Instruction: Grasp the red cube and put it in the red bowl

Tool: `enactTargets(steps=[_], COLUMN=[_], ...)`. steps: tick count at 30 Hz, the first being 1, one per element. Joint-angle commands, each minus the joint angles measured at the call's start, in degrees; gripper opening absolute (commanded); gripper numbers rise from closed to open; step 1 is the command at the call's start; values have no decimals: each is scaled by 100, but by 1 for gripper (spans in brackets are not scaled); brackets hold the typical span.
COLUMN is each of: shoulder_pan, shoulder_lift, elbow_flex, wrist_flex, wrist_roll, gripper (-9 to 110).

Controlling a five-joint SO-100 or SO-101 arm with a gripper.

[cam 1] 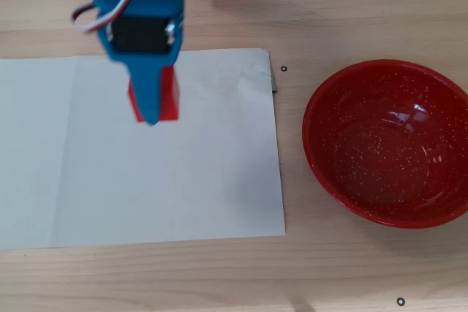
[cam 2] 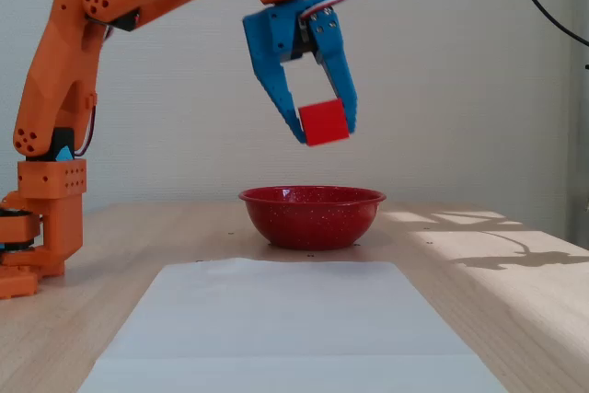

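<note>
Holding the red cube (cam 2: 323, 122) between the blue fingers of the gripper (cam 2: 324, 130), clamped shut on two opposite faces, high above the table (cam 2: 515, 301). Hanging well clear of the red bowl (cam 2: 312, 215): in the fixed view, up above its rim; in the overhead view, the cube (cam 1: 167, 97) showing over the white paper sheet (cam 1: 183, 180), well to the left of the bowl (cam 1: 391, 144), not over its opening. Gripper (cam 1: 150, 111) pointing down, its blue body covering most of the cube from above.

Judging the cube as light and stiff: small, solid-looking, plain matte faces, no sag or squeeze showing where the fingers are pressing. Probably not slippery, the flat sides giving the fingers a sure seat. Best taken as now, across two parallel faces near the middle, not by an edge or corner, where twisting out would be likely. Sitting slightly tilted in the fixed view, low near the fingertips, so possibly slipping if jolted. Looking hardly fragile; a short drop into the glossy bowl seeming harmless, though bouncing being possible.
</note>
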Motion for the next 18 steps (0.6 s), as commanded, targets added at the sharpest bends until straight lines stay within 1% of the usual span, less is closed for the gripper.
enactTargets(steps=[1, 8, 13, 18], shoulder_pan=[431, 1538, 2338, 3190], shoulder_lift=[1134, 1890, 1978, 2083], elbow_flex=[-193, 431, 501, 826], wrist_flex=[18, -185, -229, -624], wrist_roll=[-237, -773, -1222, -1512], gripper=[0, 0, 0, 0])
